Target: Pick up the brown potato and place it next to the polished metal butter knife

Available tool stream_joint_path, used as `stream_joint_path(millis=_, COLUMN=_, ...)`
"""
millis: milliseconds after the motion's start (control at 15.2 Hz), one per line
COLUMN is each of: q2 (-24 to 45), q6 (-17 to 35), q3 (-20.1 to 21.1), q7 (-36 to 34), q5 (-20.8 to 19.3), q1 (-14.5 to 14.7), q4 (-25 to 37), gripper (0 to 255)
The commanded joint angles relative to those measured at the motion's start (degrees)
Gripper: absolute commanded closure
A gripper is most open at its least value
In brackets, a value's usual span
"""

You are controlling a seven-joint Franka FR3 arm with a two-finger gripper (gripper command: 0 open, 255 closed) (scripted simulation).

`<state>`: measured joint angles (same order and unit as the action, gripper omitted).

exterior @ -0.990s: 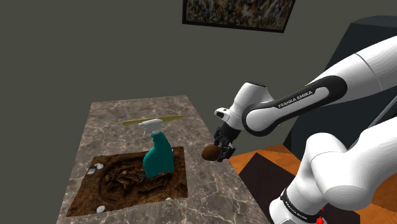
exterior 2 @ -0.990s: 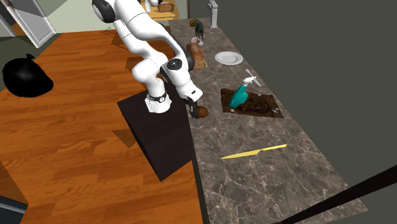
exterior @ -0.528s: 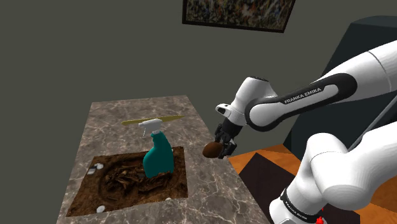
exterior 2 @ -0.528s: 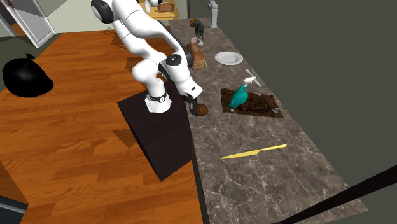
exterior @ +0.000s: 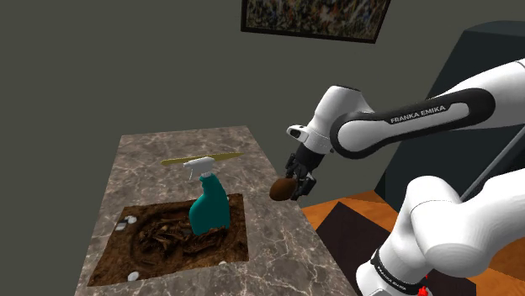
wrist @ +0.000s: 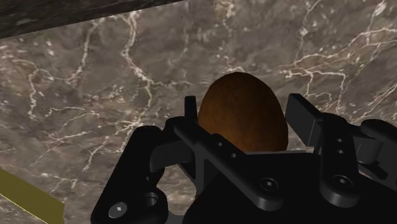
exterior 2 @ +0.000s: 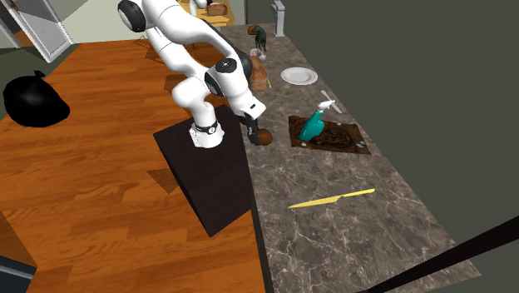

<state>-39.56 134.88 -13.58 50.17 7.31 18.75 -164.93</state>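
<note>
My black gripper (exterior: 286,187) is shut on the brown potato (exterior: 281,189), held in the air above the counter's edge nearest the stand. In the wrist view the potato (wrist: 242,114) is clasped between the two fingers (wrist: 304,118), with marble below. In the second exterior view the gripper (exterior 2: 259,136) carries the potato (exterior 2: 264,137) over the counter edge near the stand. The butter knife (exterior: 202,158), drawn yellowish, lies flat on the counter's far part; in the second exterior view the knife (exterior 2: 331,199) lies well to the right of the potato. A yellow strip of the knife (wrist: 28,196) shows beside the hand.
A teal spray bottle (exterior: 208,200) stands on a dark brown sunken patch (exterior: 172,240) in the marble counter (exterior: 143,151). Along the counter in the second exterior view are a white plate (exterior 2: 299,76) and small items. A dark stand (exterior 2: 208,171) sits on the wooden floor.
The arm has lifted and swung, carrying the potato a little higher and slightly farther along the counter. The grip is unchanged.
</note>
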Motion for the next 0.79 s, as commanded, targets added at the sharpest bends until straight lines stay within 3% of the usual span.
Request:
stream_joint_path(millis=0, q2=-1.3, q6=-2.2, q3=0.4, q7=-0.6, q5=-0.3, q1=-0.3, q4=0.9, gripper=255)
stream_joint_path(millis=726, q2=-5.4, q6=-12.4, q3=1.8, q7=-3.0, q5=-1.0, q1=-1.0, q4=7.2, gripper=255)
